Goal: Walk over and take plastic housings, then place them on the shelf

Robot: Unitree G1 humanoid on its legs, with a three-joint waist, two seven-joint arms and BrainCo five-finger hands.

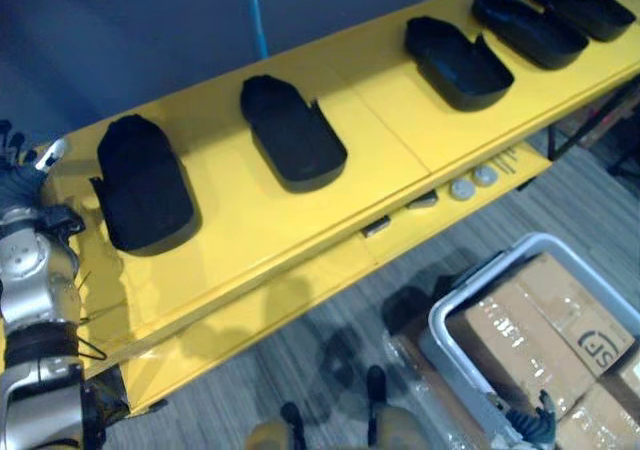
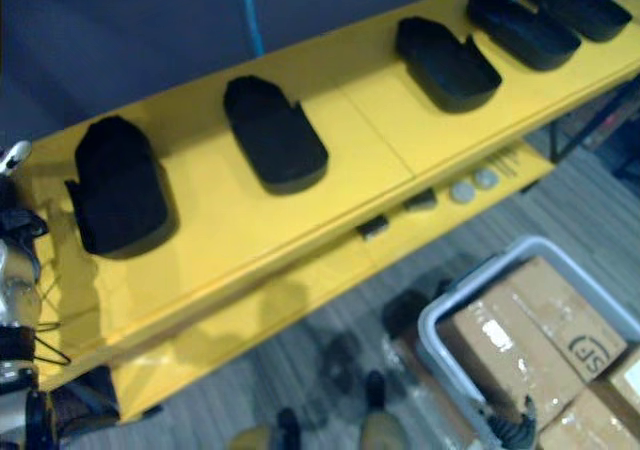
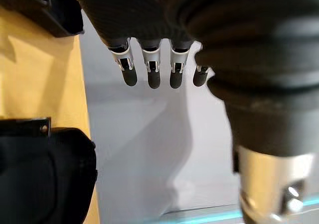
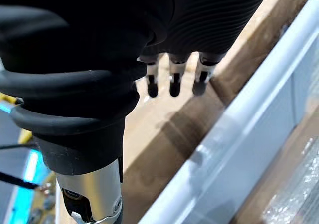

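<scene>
Yellow shelf holds five black plastic housings, the left hand and right hand are both open and empty, so fetching another housing probably comes next.

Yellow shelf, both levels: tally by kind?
black housings: 5
round grey discs: 2
small dark pieces: 2
Total: 9, plus several thin strips

Grey bin partly off-frame
</scene>
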